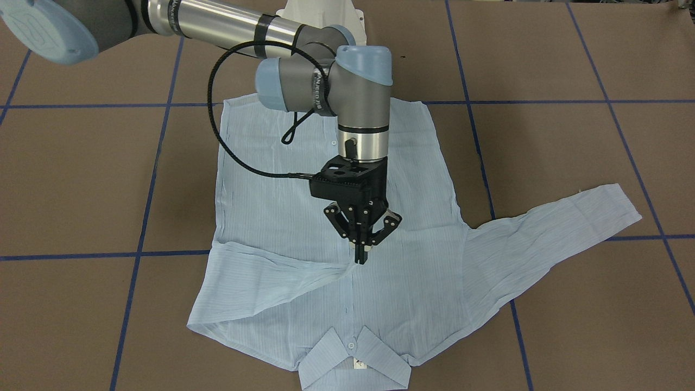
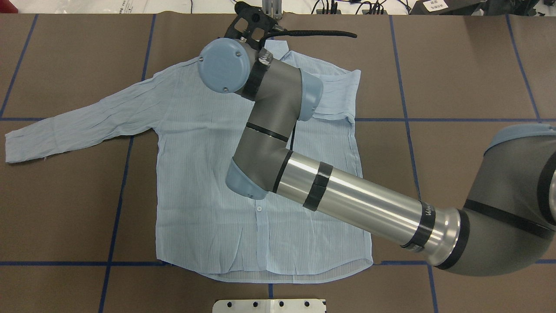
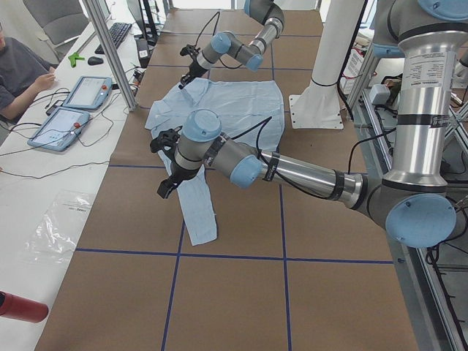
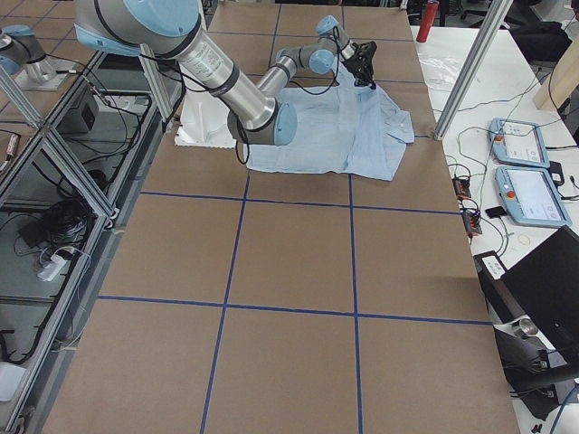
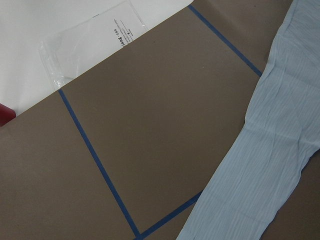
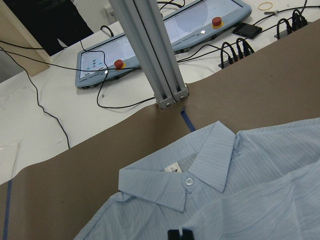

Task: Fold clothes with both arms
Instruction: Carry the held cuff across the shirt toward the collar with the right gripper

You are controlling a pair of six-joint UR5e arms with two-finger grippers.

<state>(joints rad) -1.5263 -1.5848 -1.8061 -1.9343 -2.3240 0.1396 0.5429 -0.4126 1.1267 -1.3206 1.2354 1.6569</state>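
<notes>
Pale-blue striped shirt (image 1: 282, 206) is being shown laid flat, buttons up, mid-table on the brown table (image 1: 543, 54) w/ blue tape lines (image 1: 146, 206), collar (image 1: 353, 358) pointing to the far side, away from the robot. The right-side sleeve (image 1: 271, 277) is being held folded across the chest, and its end is being pinched approx at the button strip by the right gripper (image 1: 361, 258), fingers squeezed tight together on the fabric and pointing down at a slant. The other sleeve (image 1: 559, 222) is being shown stretched out flat toward the robot's left. Over there the left gripper (image 3: 167, 183) is being held in the air above the table, near that sleeve. It's only being seen from the side cam, so can't tell if it's open or closed.
</notes>
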